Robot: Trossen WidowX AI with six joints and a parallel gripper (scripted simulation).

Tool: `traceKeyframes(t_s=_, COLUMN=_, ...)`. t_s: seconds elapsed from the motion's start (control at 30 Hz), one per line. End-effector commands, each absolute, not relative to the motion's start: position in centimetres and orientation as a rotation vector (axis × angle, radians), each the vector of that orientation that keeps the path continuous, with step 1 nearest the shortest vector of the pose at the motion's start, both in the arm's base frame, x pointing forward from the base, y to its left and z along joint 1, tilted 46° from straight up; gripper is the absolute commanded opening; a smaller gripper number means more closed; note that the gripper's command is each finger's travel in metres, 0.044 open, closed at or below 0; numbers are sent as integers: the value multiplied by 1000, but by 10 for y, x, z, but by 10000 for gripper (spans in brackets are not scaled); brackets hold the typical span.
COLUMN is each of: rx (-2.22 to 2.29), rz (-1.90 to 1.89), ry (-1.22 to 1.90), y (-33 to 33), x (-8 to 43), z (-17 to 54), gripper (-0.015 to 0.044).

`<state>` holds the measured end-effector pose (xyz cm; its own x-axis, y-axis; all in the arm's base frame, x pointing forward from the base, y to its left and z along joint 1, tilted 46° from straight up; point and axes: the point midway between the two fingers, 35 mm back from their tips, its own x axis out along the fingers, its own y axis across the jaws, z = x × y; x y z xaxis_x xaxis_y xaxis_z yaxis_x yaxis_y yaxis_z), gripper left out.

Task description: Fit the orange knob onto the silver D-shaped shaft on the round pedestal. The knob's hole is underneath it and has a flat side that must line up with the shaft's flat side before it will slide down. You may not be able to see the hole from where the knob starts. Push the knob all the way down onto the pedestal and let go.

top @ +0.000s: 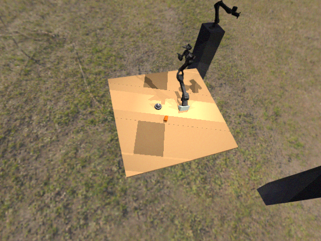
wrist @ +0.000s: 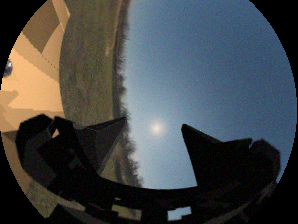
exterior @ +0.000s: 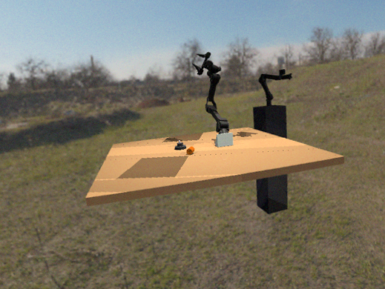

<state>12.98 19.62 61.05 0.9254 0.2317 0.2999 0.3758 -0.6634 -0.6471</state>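
Note:
The orange knob (top: 165, 119) (exterior: 190, 150) lies on the table, apparently on its side; its hole cannot be made out. The dark round pedestal (top: 156, 108) (exterior: 179, 147) stands a short way from the knob, with the small silver shaft (top: 158, 104) (exterior: 179, 143) upright on it. The shaft's flat side is too small to tell. The pedestal is partly seen at the left edge of the wrist view. My gripper (top: 180, 50) (exterior: 195, 59) (wrist: 154, 123) is open and empty, raised high above the table, with only sky and distant ground between its fingers.
The wooden table (top: 193, 141) (exterior: 243, 165) carries a pale block (top: 184, 108) (exterior: 224, 140) at my arm's base. A second arm stands on a dark pillar (top: 207, 41) (exterior: 276, 123) behind the table. Another dark pillar (top: 293, 188) is at the lower right in the top view.

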Motion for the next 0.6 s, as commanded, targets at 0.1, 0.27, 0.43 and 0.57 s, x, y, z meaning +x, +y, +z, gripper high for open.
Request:
traceKeyframes(t_s=0.1, rx=-2473, rz=-305, ry=-397, y=210, x=140, z=602, gripper=440)
traceKeyframes(t_s=0.27, rx=-2992, rz=-415, ry=-358, y=262, x=168, z=568, gripper=440)
traceKeyframes(t_s=0.43, rx=-3647, rz=-477, ry=-384, y=317, x=206, z=507, gripper=440)
traceKeyframes(t_s=0.57, rx=-4206, rz=-451, ry=-505, y=347, x=246, z=441, gripper=440)
